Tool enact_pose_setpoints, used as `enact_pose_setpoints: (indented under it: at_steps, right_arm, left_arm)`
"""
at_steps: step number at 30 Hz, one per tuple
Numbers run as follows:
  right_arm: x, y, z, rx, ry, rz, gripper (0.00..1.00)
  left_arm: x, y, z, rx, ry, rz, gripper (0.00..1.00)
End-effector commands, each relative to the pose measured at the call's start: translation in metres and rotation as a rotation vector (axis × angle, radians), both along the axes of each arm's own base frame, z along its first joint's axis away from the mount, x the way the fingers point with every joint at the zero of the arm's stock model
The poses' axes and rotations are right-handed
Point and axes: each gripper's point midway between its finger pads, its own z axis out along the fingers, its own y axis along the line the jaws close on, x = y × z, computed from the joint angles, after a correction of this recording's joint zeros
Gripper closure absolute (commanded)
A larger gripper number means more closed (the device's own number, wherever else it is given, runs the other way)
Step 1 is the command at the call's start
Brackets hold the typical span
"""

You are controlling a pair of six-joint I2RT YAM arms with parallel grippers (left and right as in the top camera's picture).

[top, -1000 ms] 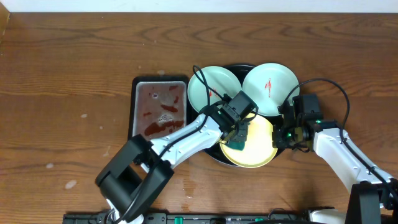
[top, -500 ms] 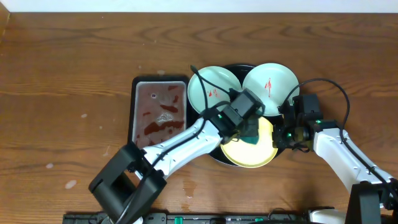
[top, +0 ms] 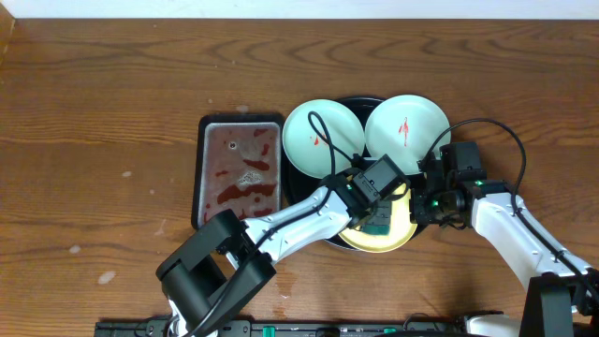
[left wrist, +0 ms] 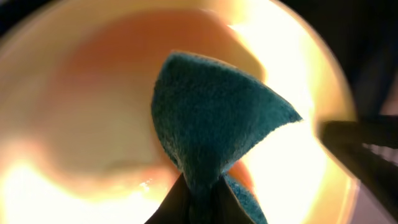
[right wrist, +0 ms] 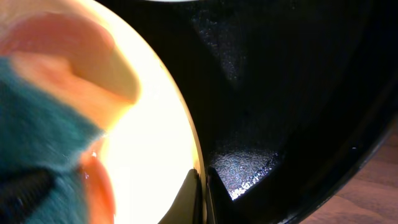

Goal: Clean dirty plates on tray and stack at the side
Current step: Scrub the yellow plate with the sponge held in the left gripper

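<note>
The left gripper point(left wrist: 199, 205) is pinching a folded teal scouring cloth point(left wrist: 211, 118) and pressing it into the small round pale yellow plastic plate point(left wrist: 81, 118). The right gripper point(right wrist: 202, 190) is clamping that plate's rim, steadying it on the large round glossy black tray point(right wrist: 280, 93). One pale mint-blue plate point(top: 318, 136) and its twin point(top: 407, 126) are sitting on the tray, red streaks unwiped. Nothing is lying stacked on the bare brown wood-grain tabletop point(top: 524, 103), so the job is looking barely begun.
</note>
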Motion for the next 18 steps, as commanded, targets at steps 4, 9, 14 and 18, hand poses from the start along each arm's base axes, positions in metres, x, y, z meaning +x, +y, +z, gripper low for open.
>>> enact_pose_setpoints:
  at_steps: [4,9,14,18]
  right_arm:
    - [-0.004,-0.002,-0.004,-0.025,0.015,-0.003,0.99]
    - [-0.004,-0.002,-0.004,-0.025,0.015,-0.004,0.99]
    - [-0.004,-0.002,-0.004,-0.025,0.015,-0.004,0.99]
    - [-0.003,-0.002,-0.004,-0.022,0.014,-0.002,0.99]
  left_arm:
    - [0.027,0.068,-0.015,0.249,-0.065,0.036,0.93]
    - [0.036,0.081,-0.001,0.231,-0.057,0.056,0.93]
    - [0.045,0.076,0.045,0.115,-0.117,0.059,0.93]
    - [0.042,0.079,0.091,0.048,-0.194,0.000,0.92]
